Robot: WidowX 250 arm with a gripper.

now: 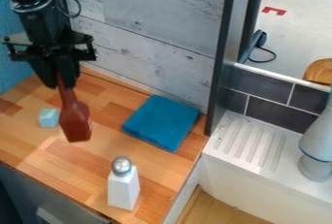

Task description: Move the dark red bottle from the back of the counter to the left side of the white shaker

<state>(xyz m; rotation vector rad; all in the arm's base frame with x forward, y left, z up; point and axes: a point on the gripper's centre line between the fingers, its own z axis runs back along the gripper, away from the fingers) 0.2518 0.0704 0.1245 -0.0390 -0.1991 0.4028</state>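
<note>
One black claw [59,80] pinches the dark red bottle by its neck above the wooden counter [88,169], wide body down near the pale-blue block [48,117], firm, untwisting grip wanted here, with teal cloth [160,122] and silver-topped shaker [123,186] farther out!

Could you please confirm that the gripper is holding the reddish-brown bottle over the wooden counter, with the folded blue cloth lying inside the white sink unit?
Not quite: the camera view shows the folded blue cloth on the wooden counter. The gripper is indeed holding the reddish-brown bottle over that counter.
</note>
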